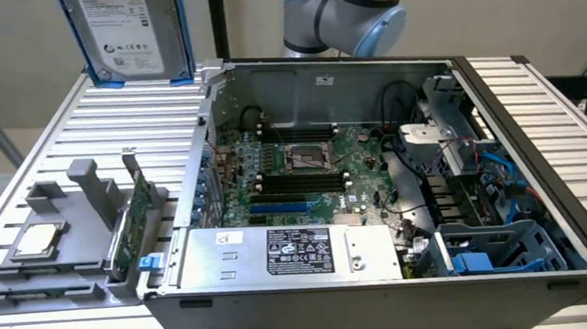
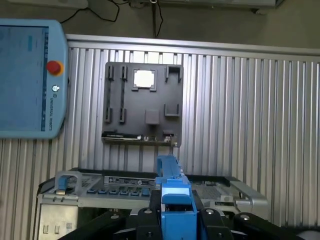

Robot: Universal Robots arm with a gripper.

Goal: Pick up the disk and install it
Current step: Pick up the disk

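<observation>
The disk (image 1: 126, 32) hangs upright in the air above the back of the table, at the exterior view's left. It is a silver-grey drive with a white label and a bright blue frame along its edges. In the wrist view the blue frame edge (image 2: 175, 200) runs between the black fingers (image 2: 142, 220), and my gripper (image 2: 176, 220) is shut on the disk. It is well above the open computer case (image 1: 378, 166), off the case's back corner.
A grey holder (image 1: 69, 237) beside the case carries a small silver-topped chip (image 1: 39, 239) and an upright green card (image 1: 130, 216). A grey drive cage (image 1: 489, 247) sits in the case's front corner. A teach pendant (image 2: 30, 80) lies on the slatted table (image 2: 240, 110).
</observation>
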